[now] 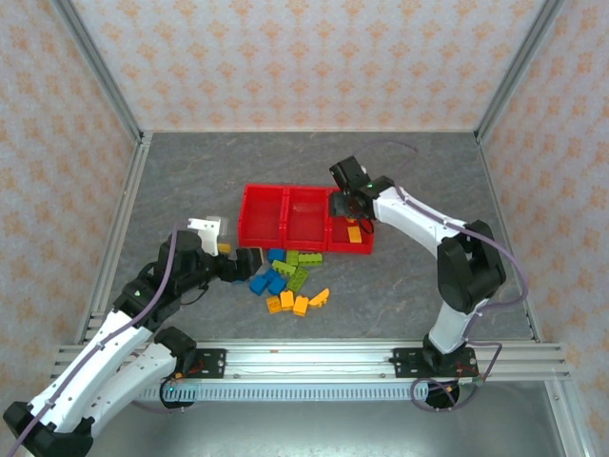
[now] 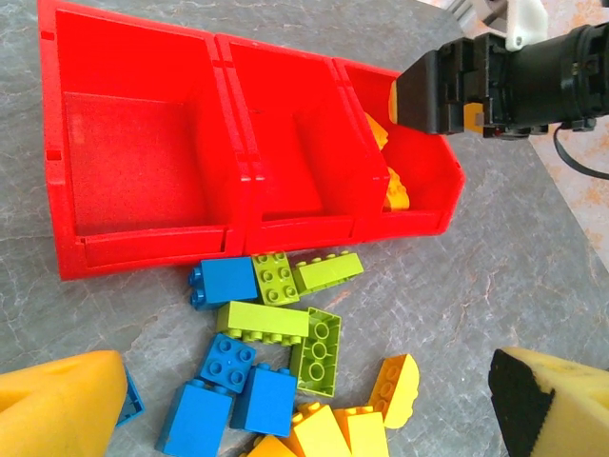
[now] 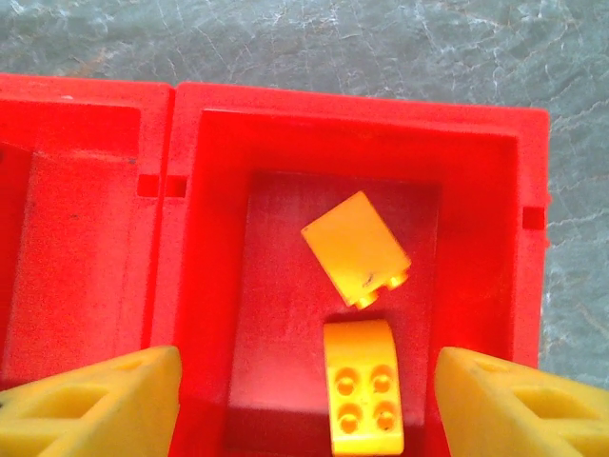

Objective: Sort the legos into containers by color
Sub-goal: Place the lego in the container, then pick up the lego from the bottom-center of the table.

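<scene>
The red tray (image 1: 287, 214) lies mid-table with three joined compartments. My right gripper (image 1: 348, 204) hovers open over the right compartment, its yellow fingers (image 3: 90, 405) wide apart with nothing between them. On that compartment's floor lie two orange-yellow legos, a square one (image 3: 357, 249) and a rounded one (image 3: 363, 386). The left and middle compartments (image 2: 124, 162) show bare red floors. In front of the tray sits a loose pile of blue (image 2: 228, 281), lime green (image 2: 262, 321) and orange-yellow (image 2: 395, 388) legos. My left gripper (image 2: 314, 419) hangs open well above the table, left of the pile, holding nothing.
Grey stone-patterned table (image 1: 428, 190) surrounds the tray. Aluminium frame posts (image 1: 124, 114) and patterned walls enclose the back and sides. A metal rail (image 1: 314, 357) runs along the near edge by the arm bases.
</scene>
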Controlling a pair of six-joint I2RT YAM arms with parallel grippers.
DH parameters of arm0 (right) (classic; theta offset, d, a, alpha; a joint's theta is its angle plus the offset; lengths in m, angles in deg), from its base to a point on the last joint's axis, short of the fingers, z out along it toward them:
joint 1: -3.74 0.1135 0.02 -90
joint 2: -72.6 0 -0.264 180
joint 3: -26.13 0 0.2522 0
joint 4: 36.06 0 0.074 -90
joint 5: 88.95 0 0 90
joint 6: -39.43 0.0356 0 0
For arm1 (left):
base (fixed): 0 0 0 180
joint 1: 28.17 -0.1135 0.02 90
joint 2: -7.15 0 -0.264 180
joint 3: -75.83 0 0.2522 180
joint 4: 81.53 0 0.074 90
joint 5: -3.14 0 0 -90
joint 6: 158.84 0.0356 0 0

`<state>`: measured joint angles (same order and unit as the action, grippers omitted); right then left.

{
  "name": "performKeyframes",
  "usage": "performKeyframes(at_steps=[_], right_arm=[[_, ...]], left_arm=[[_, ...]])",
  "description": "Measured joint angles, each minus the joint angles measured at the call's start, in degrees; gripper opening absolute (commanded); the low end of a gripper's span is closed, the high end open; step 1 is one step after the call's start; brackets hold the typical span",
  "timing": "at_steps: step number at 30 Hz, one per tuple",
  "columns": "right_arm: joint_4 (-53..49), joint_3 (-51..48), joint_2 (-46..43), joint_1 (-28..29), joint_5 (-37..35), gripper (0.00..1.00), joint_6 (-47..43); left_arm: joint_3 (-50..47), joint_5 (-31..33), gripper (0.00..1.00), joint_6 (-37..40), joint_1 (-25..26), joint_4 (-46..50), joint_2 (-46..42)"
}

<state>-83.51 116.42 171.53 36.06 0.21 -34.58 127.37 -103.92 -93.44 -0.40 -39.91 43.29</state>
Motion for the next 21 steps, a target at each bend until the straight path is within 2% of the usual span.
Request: performKeyframes(at_steps=[4,8,15,21], right_arm=[[-1.46,-4.0,-7.02,2.78,0.39,0.76,6.21],[-4.44,-5.66,-13.6,8.81,-0.28,0.78,14.47],[-7.93,-11.61,-16.35,22.86,-1.33,0.82,33.07],[-8.63,-20.39,-20.79,28.44,-2.73,0.79,49.57]], left_arm=[[0.0,0.0,0.99,-0.02,0.37,0.04,0.59],[0.0,0.0,0.99,0.0,0.37,0.07,1.14],[0.0,-0.33,0.99,0.04,0.37,0.17,2.12],[0.0,-2.01,0.99,0.24,0.37,0.11,-0.9]])
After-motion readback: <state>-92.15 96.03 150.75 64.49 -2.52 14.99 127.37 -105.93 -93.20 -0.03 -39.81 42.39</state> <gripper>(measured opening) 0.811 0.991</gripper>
